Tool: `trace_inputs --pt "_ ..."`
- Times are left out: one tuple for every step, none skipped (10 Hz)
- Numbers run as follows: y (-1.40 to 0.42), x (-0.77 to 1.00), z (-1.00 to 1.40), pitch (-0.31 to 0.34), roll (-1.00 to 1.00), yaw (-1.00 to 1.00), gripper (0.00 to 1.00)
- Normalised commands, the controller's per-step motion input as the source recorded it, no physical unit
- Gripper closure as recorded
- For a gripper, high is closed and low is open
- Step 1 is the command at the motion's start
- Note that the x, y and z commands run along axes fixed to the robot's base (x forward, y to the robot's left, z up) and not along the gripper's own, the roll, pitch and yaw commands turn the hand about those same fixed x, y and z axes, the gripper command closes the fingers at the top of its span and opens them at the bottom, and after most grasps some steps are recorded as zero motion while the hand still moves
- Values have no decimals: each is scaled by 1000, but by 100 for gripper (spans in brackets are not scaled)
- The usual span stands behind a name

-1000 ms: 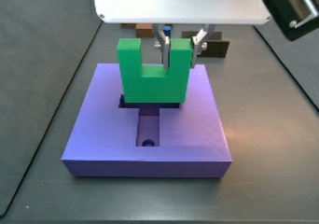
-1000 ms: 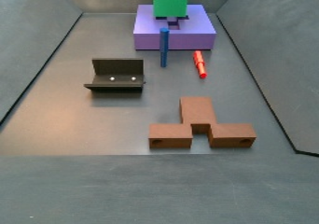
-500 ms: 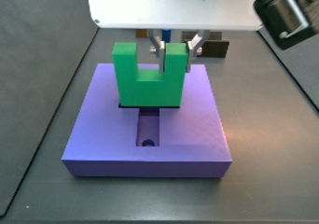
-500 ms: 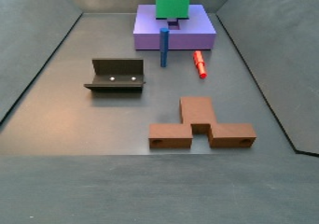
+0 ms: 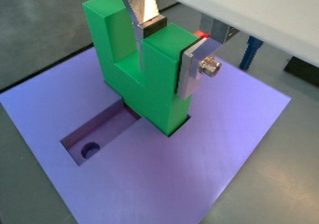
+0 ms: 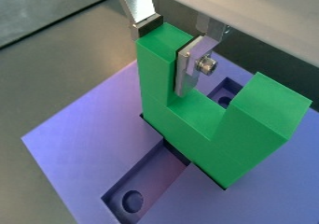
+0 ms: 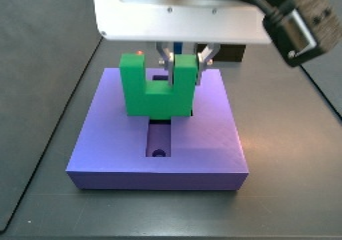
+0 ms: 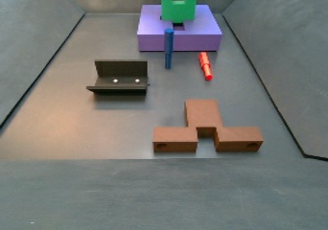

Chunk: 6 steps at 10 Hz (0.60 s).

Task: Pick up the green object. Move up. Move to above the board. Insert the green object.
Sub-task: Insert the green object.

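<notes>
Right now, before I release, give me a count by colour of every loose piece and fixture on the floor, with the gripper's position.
Green: 1, green object, gripper shut on one prong, over the board
Purple: 1, board
Blue: 1, thin post
Red: 1, short rod
Brown: 1, stepped block
Dark: 1, fixture
Total: 6

The dark grey floor (image 8: pixel 77 100) carries the purple slab board (image 8: pixel 202 40), a thin blue post (image 8: pixel 168 48), a red peg (image 8: pixel 204 66), the dark fixture (image 8: pixel 119 78) and a brown blocky piece (image 8: pixel 205 128), with the gripper (image 7: pixel 186 56) above the board.
</notes>
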Motion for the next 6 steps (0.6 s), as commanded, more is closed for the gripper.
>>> trace_inputs --pt "0 0 -477 -66 -163 -11 100" --pt "0 0 -586 -46 -23 0 100" --pt "0 -23 -600 0 116 0 100" --pt "3 0 -549 0 160 -40 100" --pt "0 0 -363 3 139 -40 100" --pt "0 0 0 0 0 0 100"
